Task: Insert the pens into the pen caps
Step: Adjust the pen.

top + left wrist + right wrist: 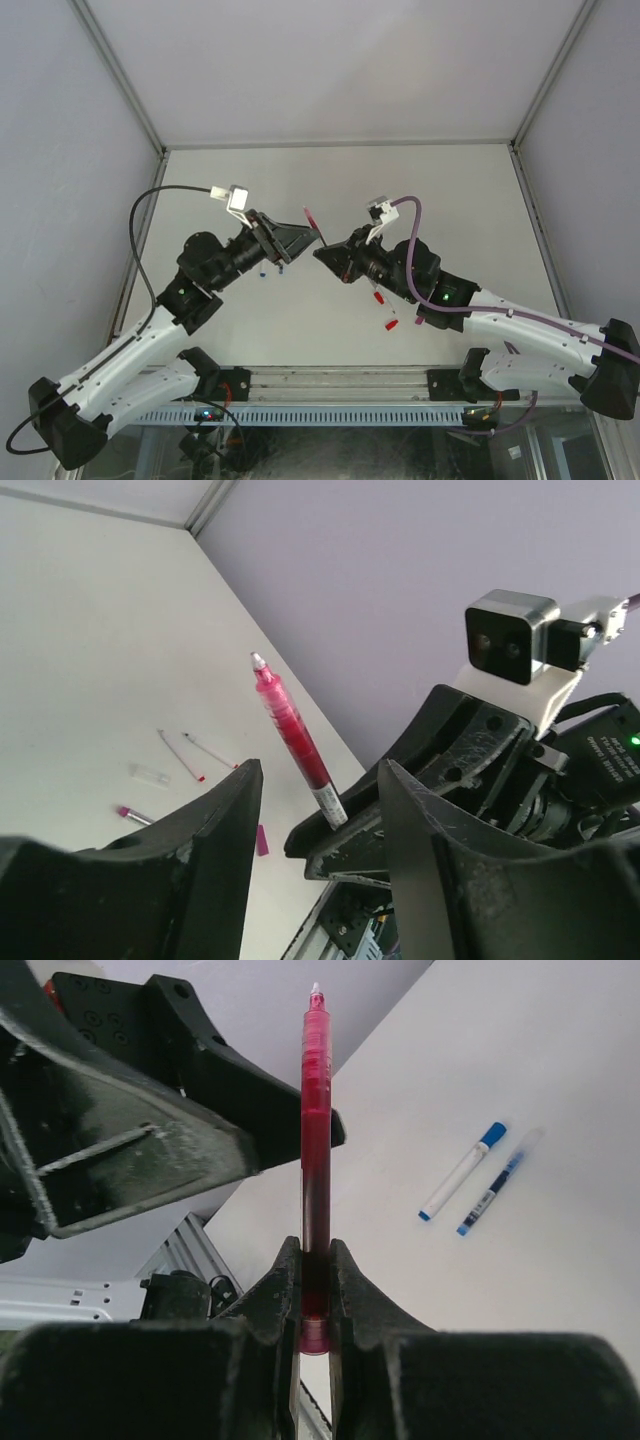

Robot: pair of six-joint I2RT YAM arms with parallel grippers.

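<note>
Black two-finger left pincer (303,238): jaws apart, the raised pen's barrel between them. It is levelled at the raised pen, presumably to close on its barrel.

White-barrelled pen with blue ends (462,1172) and slim translucent blue pen (495,1195): lying near each other, not touching, on the pale grey tabletop (350,180) below the left pincer. Judged to be stock awaiting its turn.

Translucent magenta pen with whitish tip (315,1110): raised in the air between the two arms, tip bare, no cap on it. It looks presented this way so the left pincer can take it over.

Black right pincer (315,1270): clamped on the magenta pen's lower end, steadying it.

Small magenta stub (262,840): flat on the tabletop, probably a cap; whether anything sits inside cannot be told.

Two small red pieces (378,297): on the tabletop under the right arm; too small to tell pen from cap.
</note>
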